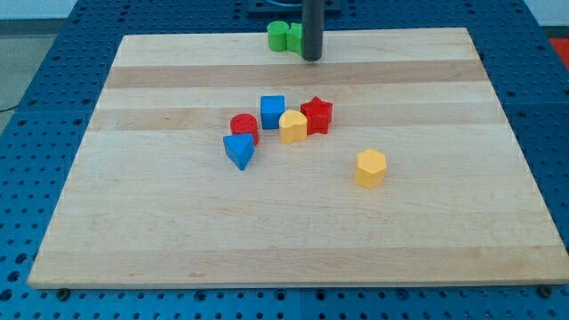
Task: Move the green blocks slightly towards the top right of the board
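Up at the view's top edge of the worktop point(293, 240) you see the two green blocks point(286, 36), side by side and touching. The one toward the view's left looks rounded; the other is partly hidden behind the rod, so its shape cannot be told. My tip point(311, 59) comes down just at their right side and a little below them in the view, very close to the nearer green block; whether it touches cannot be told. The arm carries only this dark rod and no hand, so nothing opens or closes.

Near the middle of the worktop you find a tight group of five. The blue cube point(272, 111) stands at the group's top, with the red star point(316, 115) to its right and the yellow heart-like block point(292, 126) between and just below them, touching both. The red cylinder point(244, 127) sits to the left of the cube, and the blue triangle point(238, 151) lies just below that cylinder. The yellow hexagon point(371, 167) stands alone, apart from the group, toward the view's lower right.
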